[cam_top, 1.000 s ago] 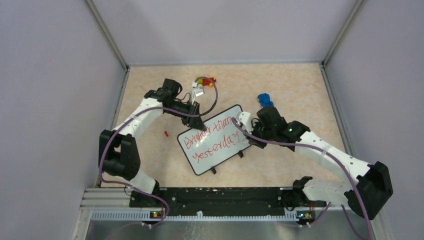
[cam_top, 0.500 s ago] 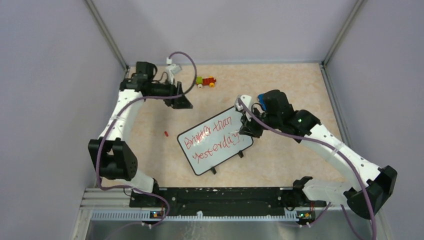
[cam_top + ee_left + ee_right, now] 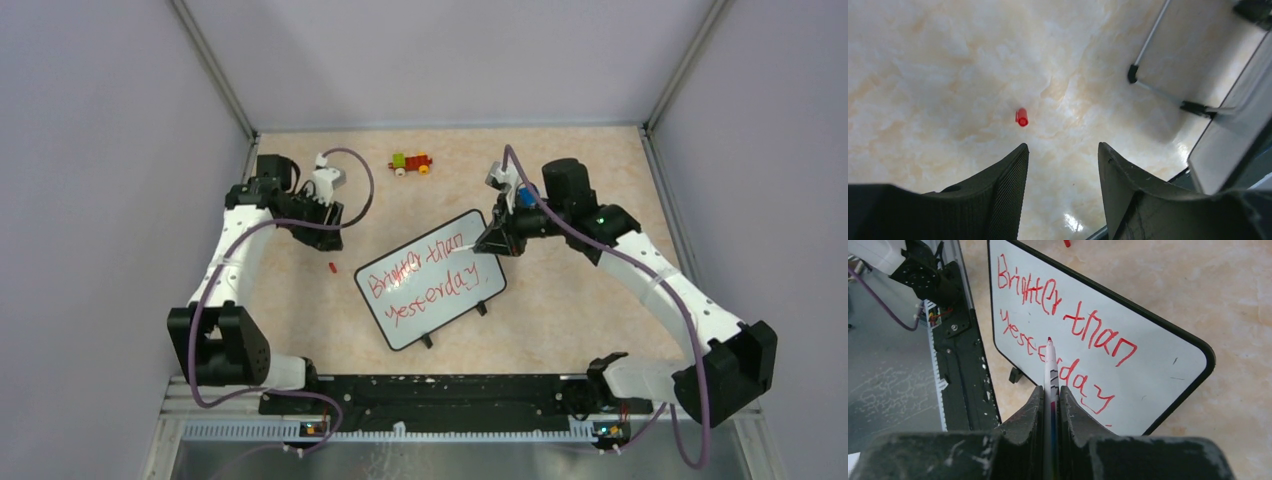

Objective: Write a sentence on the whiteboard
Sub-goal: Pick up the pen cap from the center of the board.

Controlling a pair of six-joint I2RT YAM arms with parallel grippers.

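Whiteboard (image 3: 440, 316): rests on its small black clip feet (image 3: 427, 341) near the middle of the bench (image 3: 600, 180), turned askew, with one rounded corner pointing toward the far right.
Sentence (image 3: 428, 283): red handwritten script in two lines across the board face, reading "Brighter than yesterday".
Right gripper (image 3: 1050, 392): hangs over the far-right corner of the whiteboard, jaws closed tight on a marker (image 3: 1051, 365).
Marker: thin white barrel with a red tip. It projects from the right gripper out over the second line of the sentence. Whether the tip touches the board cannot be told.
Left gripper (image 3: 1063, 152): near the left edge of the bench, toward the far-left corner. The whiteboard lies well apart to its right. Jaws stand apart with nothing between them.
Red cap (image 3: 331, 267): small and loose on the bench, between the left gripper and the whiteboard's left corner, touching neither.
Toy (image 3: 411, 163): small and multicoloured, near the far edge of the bench, apart from the board.
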